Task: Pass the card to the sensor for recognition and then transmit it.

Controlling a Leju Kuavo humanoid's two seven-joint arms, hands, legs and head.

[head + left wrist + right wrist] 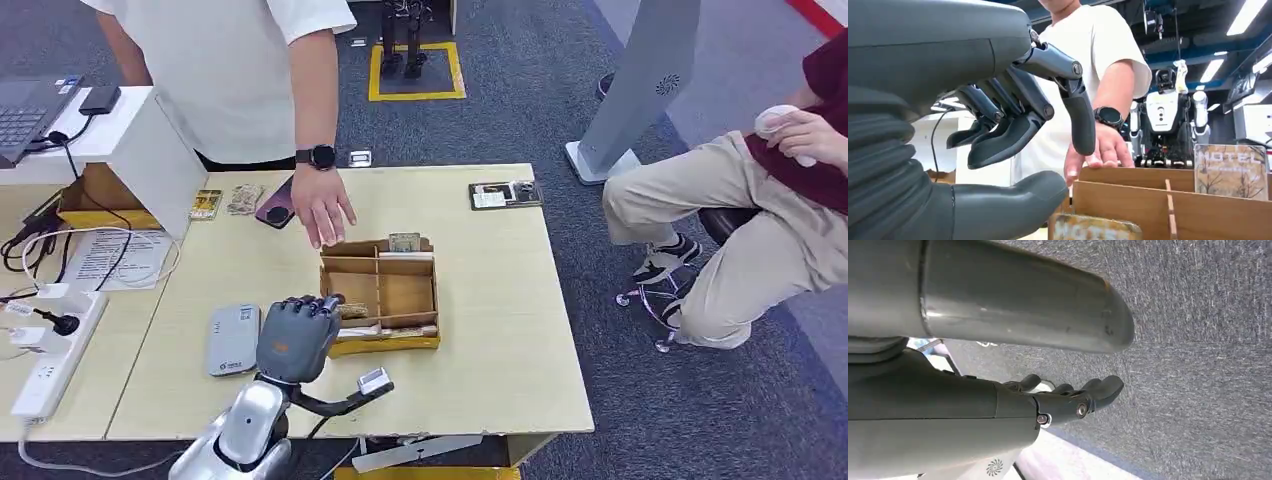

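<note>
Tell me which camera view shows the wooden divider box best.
The head view: the whole wooden box lies on the table, all compartments open to the camera, the left hand at its near left corner. The left wrist view catches only its walls and a divider from the side. The right wrist view looks at carpet.

Robotics lab, another humanoid robot (1168, 115), marked floor square (415, 70), laptop (25, 115)

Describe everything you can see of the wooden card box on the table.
The wooden card box is a shallow open tray of pale brown board, split by thin dividers into compartments. It sits flat on the table. A patterned card stands at its far edge. A person's hand reaches its far corner; the left hand hovers at its near-left side.
</note>
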